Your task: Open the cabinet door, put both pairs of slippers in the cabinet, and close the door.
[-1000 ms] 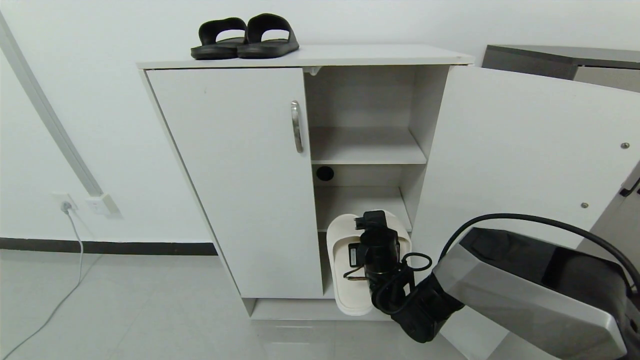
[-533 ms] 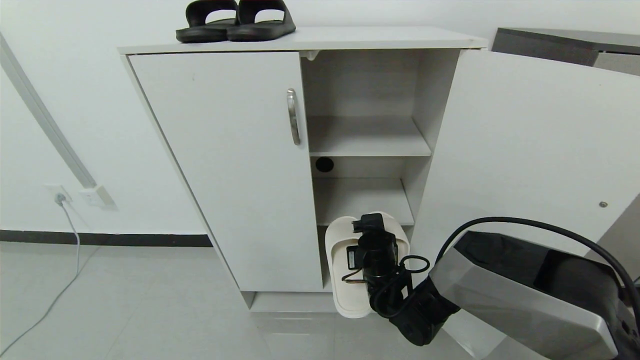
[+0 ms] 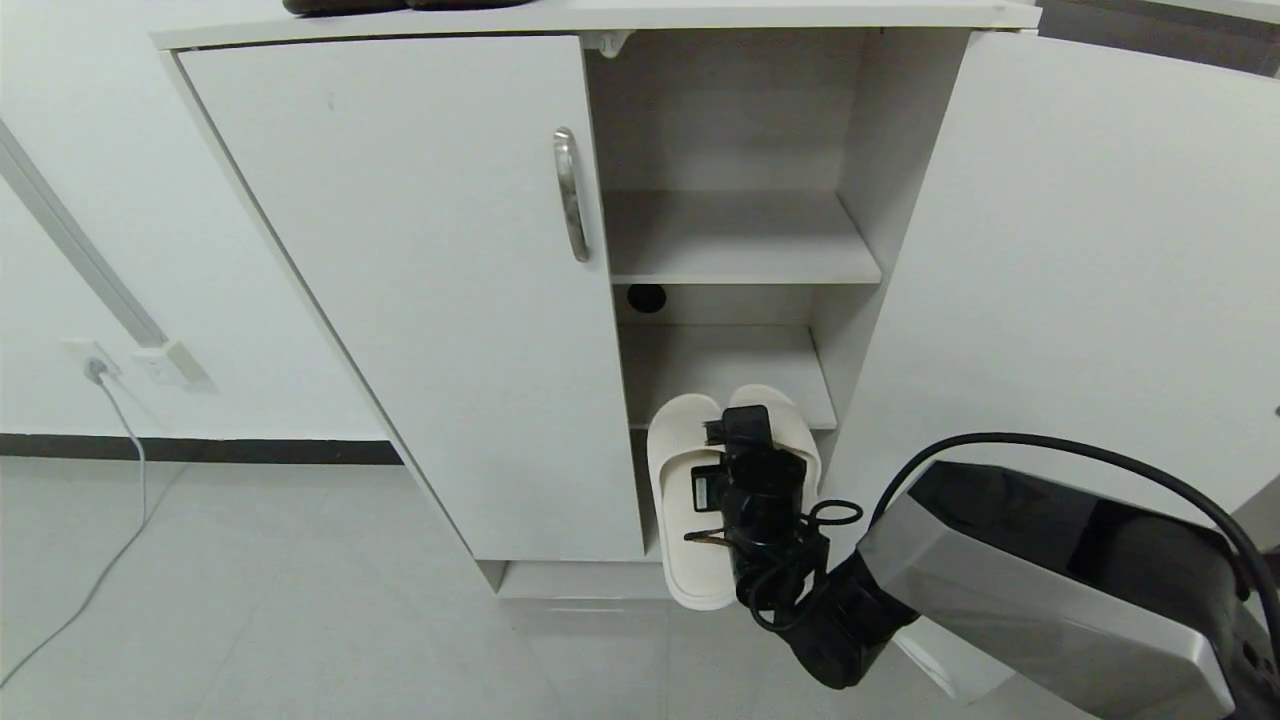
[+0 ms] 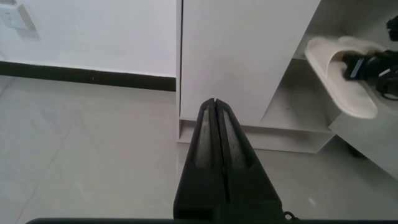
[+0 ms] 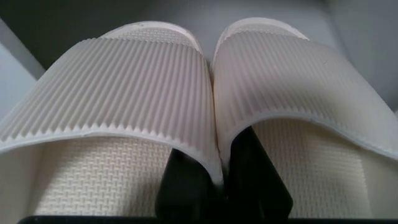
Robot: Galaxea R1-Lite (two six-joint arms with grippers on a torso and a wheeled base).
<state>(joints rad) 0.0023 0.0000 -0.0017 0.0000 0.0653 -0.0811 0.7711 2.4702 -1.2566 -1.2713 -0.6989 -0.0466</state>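
Observation:
The white cabinet (image 3: 400, 250) has its left door shut and its right door (image 3: 1080, 250) swung wide open. A pair of white slippers (image 3: 680, 480) hangs toes-up in front of the lowest opening, just below the lower shelf (image 3: 720, 375). My right gripper (image 3: 738, 440) is shut on their two ribbed straps (image 5: 149, 87), pinched side by side between the black fingers (image 5: 186, 183). The black slippers (image 3: 400, 5) lie on the cabinet top, soles alone visible. My left gripper (image 4: 214, 124) is shut on nothing, low over the floor before the shut door; it sees the white slippers (image 4: 342, 74).
Bare upper shelf (image 3: 735, 235) and lower shelf inside the open half. A metal handle (image 3: 568, 195) is on the shut door. A wall socket with a cable (image 3: 95, 365) sits at the left. Tiled floor (image 3: 250, 600) lies open in front.
The head camera has moved, so the cabinet sits higher and larger in the picture. The right gripper keeps the white slippers at about the same place before the lower opening.

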